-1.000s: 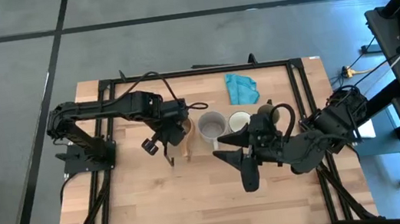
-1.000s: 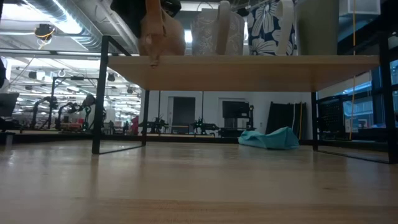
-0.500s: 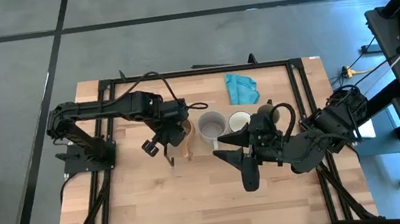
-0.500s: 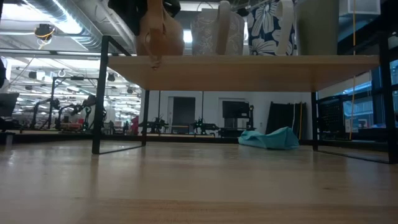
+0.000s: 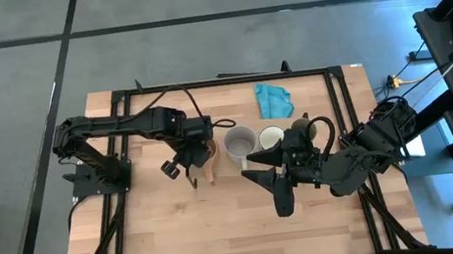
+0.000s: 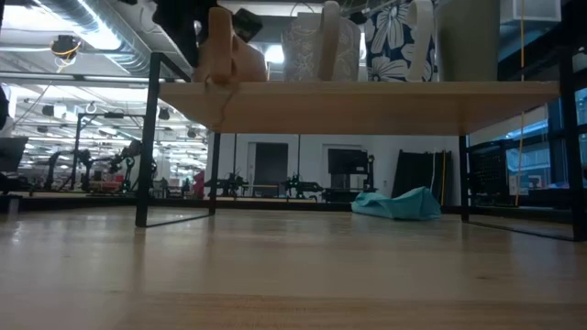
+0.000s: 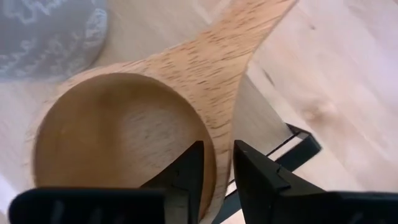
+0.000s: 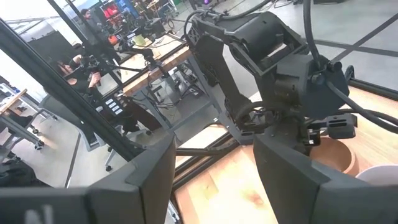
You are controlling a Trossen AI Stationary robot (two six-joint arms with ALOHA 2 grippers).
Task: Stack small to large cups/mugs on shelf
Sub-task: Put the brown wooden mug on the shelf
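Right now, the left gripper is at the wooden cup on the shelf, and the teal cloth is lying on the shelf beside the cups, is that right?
Not quite. The left gripper is at the wooden cup on the shelf, but the low view shows the teal cloth lying on the tabletop behind the shelf, not on it.

No text, label, brand, number or sign can be read in any of the views. Pale marks are seen on the grey cup [image 7: 50, 31] in the left wrist view, but they cannot be made out as letters.
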